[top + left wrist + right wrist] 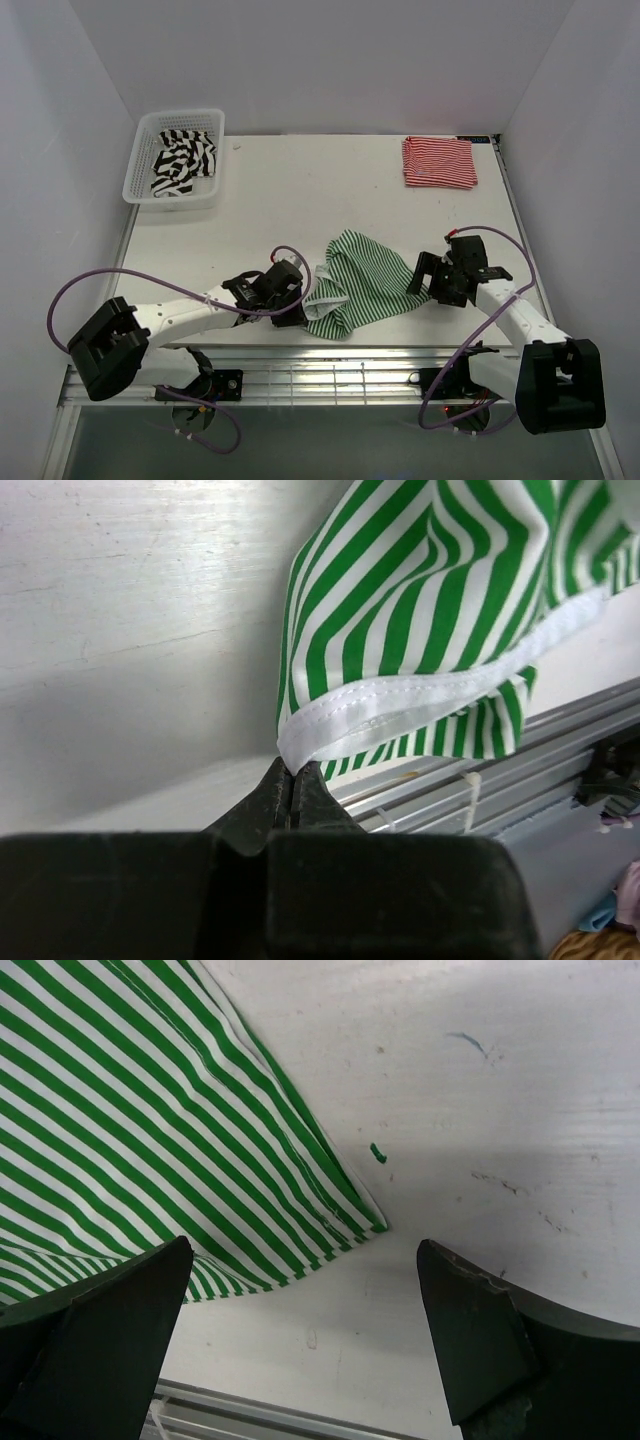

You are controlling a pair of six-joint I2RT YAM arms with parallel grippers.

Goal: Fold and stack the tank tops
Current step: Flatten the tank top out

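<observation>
The green-and-white striped tank top (362, 281) lies crumpled near the table's front edge, between the two arms. My left gripper (296, 306) is shut on its white hem (400, 702) at its left edge; the fabric hangs from the pinch (291, 770). My right gripper (428, 285) is open and empty, its fingers (475, 1335) spread around the top's right corner (300, 1230), one of them over the fabric. The red-and-white tank top (438, 162) lies folded at the far right. The black-and-white tank top (183, 163) sits crumpled in the white mesh basket (140, 190).
The basket stands at the far left corner. White walls enclose the table on three sides. A slotted metal rail (320, 378) runs along the front edge, with purple cables (90, 285) looping beside each arm.
</observation>
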